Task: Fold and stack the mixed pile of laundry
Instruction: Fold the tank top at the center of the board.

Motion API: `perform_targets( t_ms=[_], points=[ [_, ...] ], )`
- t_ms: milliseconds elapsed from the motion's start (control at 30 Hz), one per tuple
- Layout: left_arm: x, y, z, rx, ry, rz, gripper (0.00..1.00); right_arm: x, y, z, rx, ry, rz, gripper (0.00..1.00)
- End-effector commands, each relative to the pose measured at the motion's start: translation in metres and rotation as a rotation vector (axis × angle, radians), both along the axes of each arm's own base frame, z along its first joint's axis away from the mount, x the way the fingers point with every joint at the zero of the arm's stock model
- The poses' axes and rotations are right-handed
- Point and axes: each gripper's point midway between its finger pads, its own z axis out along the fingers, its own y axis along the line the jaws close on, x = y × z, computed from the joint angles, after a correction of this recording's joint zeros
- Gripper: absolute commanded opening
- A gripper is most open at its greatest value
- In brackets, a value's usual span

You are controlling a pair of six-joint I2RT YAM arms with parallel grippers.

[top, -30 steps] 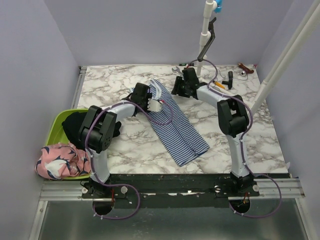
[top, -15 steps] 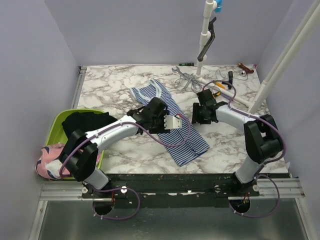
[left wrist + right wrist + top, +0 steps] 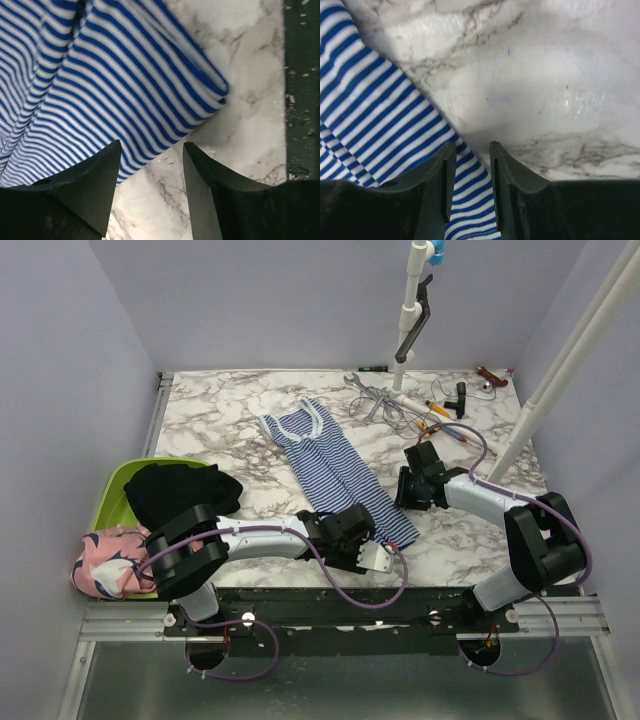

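Pale lavender walls [image 3: 270, 300] box in the grey-veined marble table top [image 3: 220, 405] on three sides under soft, even light (hardly a shadow anywhere), a white pole [image 3: 570, 365] slanting up at right, a metal rail [image 3: 330, 625] along the near edge.

A lime basin [image 3: 106, 504] sits at the left edge of the marble table [image 3: 215, 410]. Wrenches [image 3: 364, 390], an orange-handled screwdriver [image 3: 437, 408] and small tools lie along the far edge, near a white pole [image 3: 411, 308]. A white pipe [image 3: 572, 358] slants at right.
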Motion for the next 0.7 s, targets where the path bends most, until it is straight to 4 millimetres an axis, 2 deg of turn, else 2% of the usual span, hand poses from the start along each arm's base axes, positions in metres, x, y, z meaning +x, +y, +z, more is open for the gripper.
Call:
perform_targets(
  t_ms=[0, 67, 233, 367, 433, 533, 567, 667],
  points=[
    [-0.032, 0.018, -0.018, 0.081, 0.081, -0.117, 0.54, -0.067, -0.005, -0.025, -0.013, 0.195, 0.005, 0.38],
    [-0.046, 0.025, -0.015, 0.089, 0.133, -0.161, 0.54, -0.083, -0.002, -0.025, -0.013, 0.213, 0.011, 0.35],
    [-0.063, 0.046, -0.014, 0.112, 0.177, -0.213, 0.54, -0.126, 0.01, -0.027, 0.006, 0.284, 0.058, 0.33],
    [-0.068, 0.053, -0.001, 0.073, 0.168, -0.212, 0.54, -0.134, 0.028, -0.011, 0.074, 0.294, 0.104, 0.31],
    [-0.066, 0.052, 0.014, 0.035, 0.139, -0.204, 0.54, -0.129, 0.025, 0.002, 0.045, 0.273, 0.107, 0.34],
    [-0.069, 0.049, 0.043, -0.029, 0.128, -0.216, 0.55, -0.117, 0.018, 0.039, -0.018, 0.224, 0.14, 0.4],
    [-0.071, 0.048, 0.052, -0.047, 0.139, -0.215, 0.55, -0.107, 0.015, 0.058, -0.048, 0.174, 0.169, 0.42],
    [-0.084, 0.038, 0.07, -0.108, 0.209, -0.215, 0.56, -0.075, 0.028, 0.119, -0.032, -0.027, 0.308, 0.49]
  ],
)
